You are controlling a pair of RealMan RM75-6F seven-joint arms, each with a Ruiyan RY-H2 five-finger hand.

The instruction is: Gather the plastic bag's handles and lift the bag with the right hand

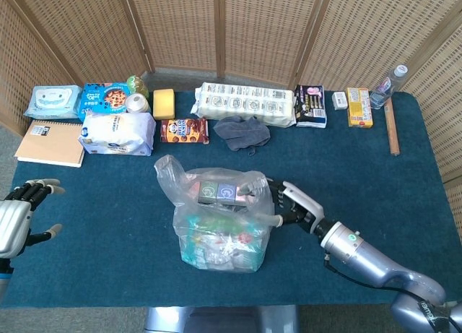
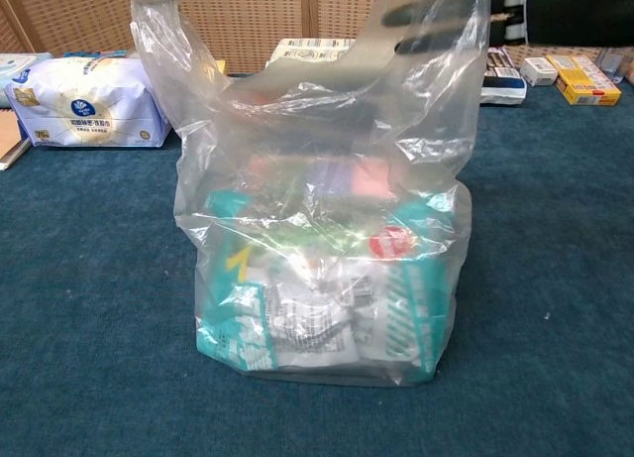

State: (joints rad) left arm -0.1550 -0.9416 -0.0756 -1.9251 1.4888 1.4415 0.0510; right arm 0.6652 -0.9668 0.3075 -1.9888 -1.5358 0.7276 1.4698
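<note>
The clear plastic bag (image 1: 220,228) (image 2: 327,269) stands full of packets at the table's front middle. Its left handle (image 1: 166,175) (image 2: 158,41) sticks up free. My right hand (image 1: 290,205) (image 2: 436,6) reaches in from the right with its fingers stretched out inside the right handle (image 1: 258,185) (image 2: 451,90), and the plastic drapes over them. The fingers are not curled around it. In the chest view they show only through the plastic at the top edge. My left hand (image 1: 16,219) hovers at the table's left edge, fingers apart and holding nothing.
Behind the bag lie a cookie box (image 1: 184,130), a grey cloth (image 1: 242,131) and a long white pack (image 1: 247,102). A tissue pack (image 1: 117,133) (image 2: 89,100) and a notebook (image 1: 50,143) sit at the back left. A bottle (image 1: 388,84) and a wooden stick (image 1: 393,131) are at the far right.
</note>
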